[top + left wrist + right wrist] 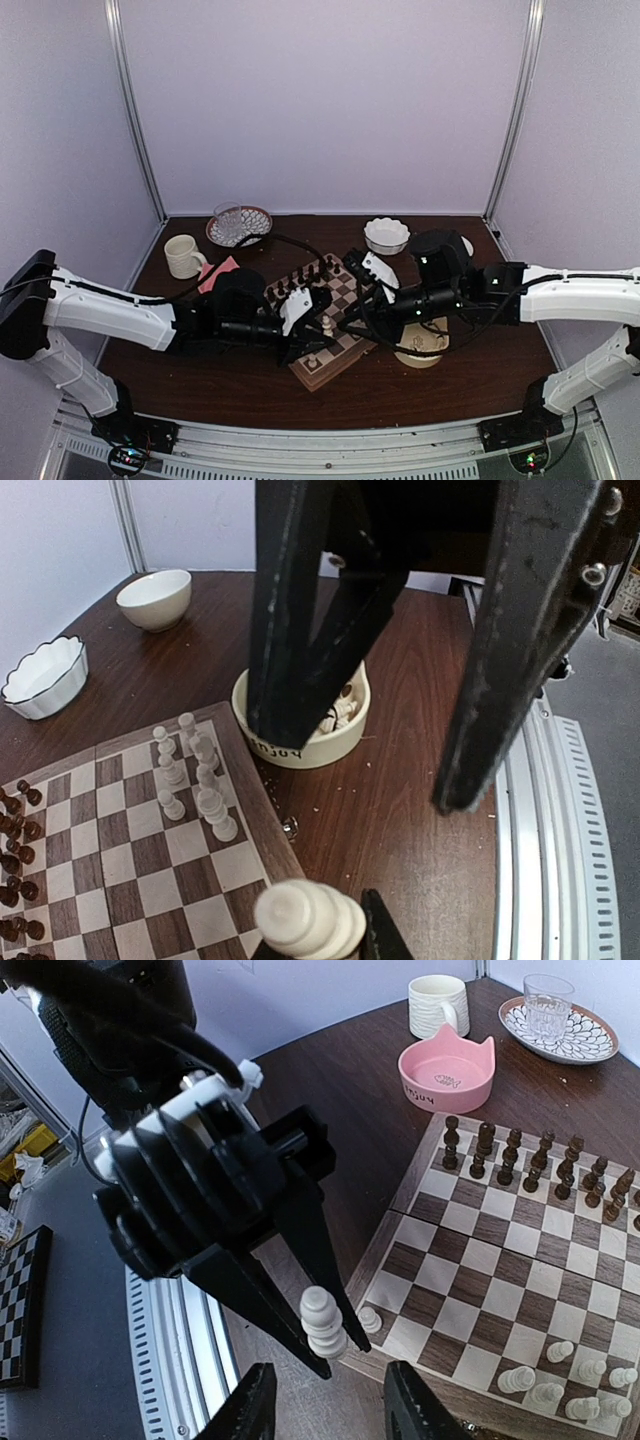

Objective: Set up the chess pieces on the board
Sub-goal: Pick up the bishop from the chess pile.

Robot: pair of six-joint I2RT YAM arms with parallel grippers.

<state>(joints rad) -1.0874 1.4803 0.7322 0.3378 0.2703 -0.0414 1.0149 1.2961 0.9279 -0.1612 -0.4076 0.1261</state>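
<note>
1. Where things stand: the left gripper [340, 1360] is clamped on one cream piece [322, 1322]. It holds it in the air just over the rim of the board [478, 1260], by the corner where a lone cream pawn [370, 1318] stands.
2. The right gripper [335, 1405] faces it with its jaws apart and nothing between them. The piece hangs just past its fingertips.
3. A handful of cream pieces [565, 1390] are bunched on the near rows, and the dark pieces [530, 1165] are lined up on the far side. More cream ones lie in the cream bowl [310, 752] on the worktop beside the board, so I'd say there's plenty left to place.
4. This looks to me like a handover, left to right. To do it well, line the right jaws up square on the part of the piece that sticks out of the left fingers, not on the fingers themselves.
5. Get a firm hold with the right before the left lets go — never both loose at once.
6. What could go wrong: the piece is small and rounded, so an off-centre pinch may twist it or pop it out. The lone pawn sits right underneath too, so I'd keep the height until the swap is done.
</note>
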